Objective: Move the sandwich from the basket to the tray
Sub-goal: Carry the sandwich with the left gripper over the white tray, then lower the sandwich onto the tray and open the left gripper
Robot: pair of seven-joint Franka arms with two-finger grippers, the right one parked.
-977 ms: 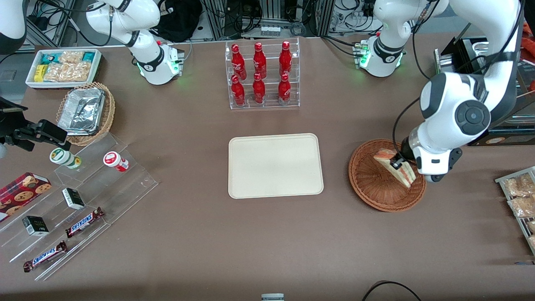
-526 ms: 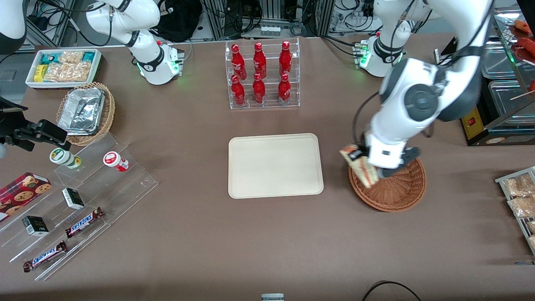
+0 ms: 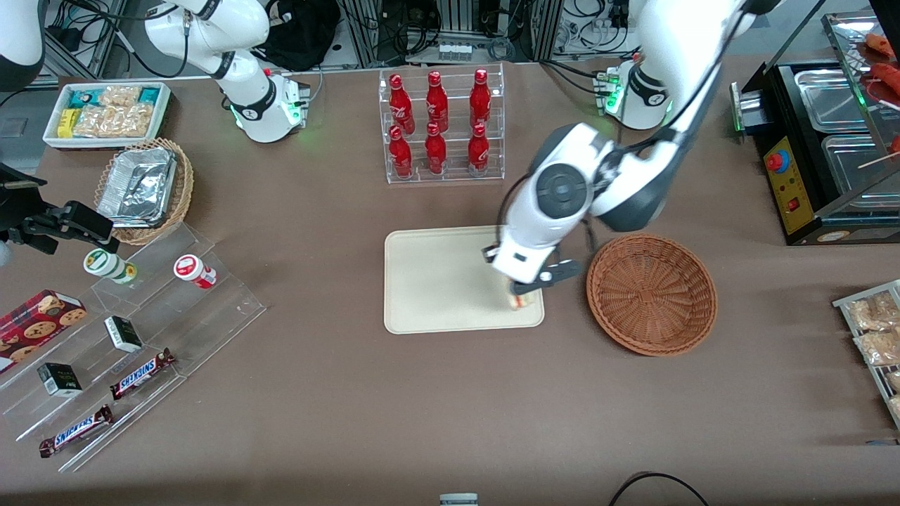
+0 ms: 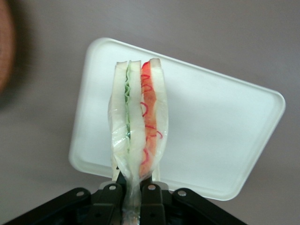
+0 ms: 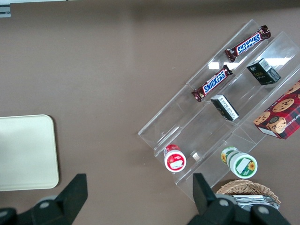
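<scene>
Gripper: the left arm's gripper is pinched tight on the sandwich, holding it by one narrow end, above the tray.
Sandwich: it's clear of the basket, which sits empty just beside the tray; the wedge hangs over the tray's edge nearest the basket, close to the corner nearest the front camera.
Step in hand: I'd say this is the carry-over, with the set-down to come.
Doing it well: bring it a little further in toward the tray's middle, so it doesn't land on the low rim; lower until the bread meets the tray, then let go. Held on edge like this, it looks likely to tip flat once freed, so leave it room.
Hidden: from the front, the arm's wrist covers nearly all of the sandwich; only a sliver peeks out.
Hard to tell: how high it rides above the tray; neither view settles that.
</scene>
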